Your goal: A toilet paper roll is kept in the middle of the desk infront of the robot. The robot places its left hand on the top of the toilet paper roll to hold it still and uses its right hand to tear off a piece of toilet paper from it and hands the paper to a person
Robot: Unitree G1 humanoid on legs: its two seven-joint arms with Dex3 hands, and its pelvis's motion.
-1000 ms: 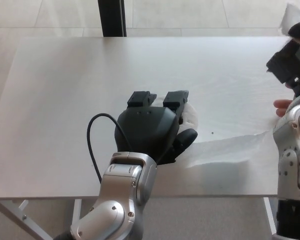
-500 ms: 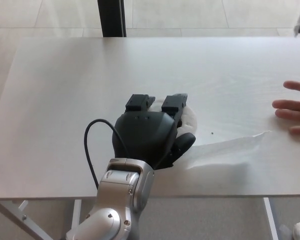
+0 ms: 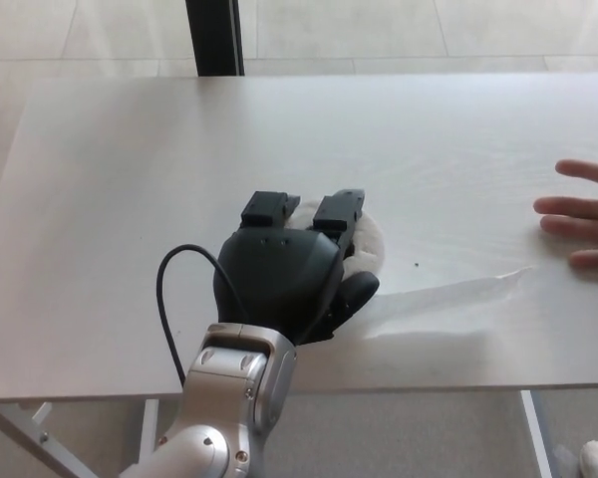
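A: Where's the roll?
B: Mid-desk (image 3: 130, 149), toward the near edge: the left hand (image 3: 284, 269) presses flat over the toilet paper roll (image 3: 371, 242), pinning it.
A: And the sheet?
B: The loose tail (image 3: 448, 304) trails toward the right edge, below a person's fingers (image 3: 583, 214).

My one camera sits on my head, looking steeply down, near the desk (image 3: 130, 149), its front edge low in view.

Right hand: seen raised with paper at far right a second ago, now withdrawn out of view | person's hand (image 3: 584, 213): fingers now laid flat on desk (image 3: 120, 169) at right edge | camera view: shifted slightly
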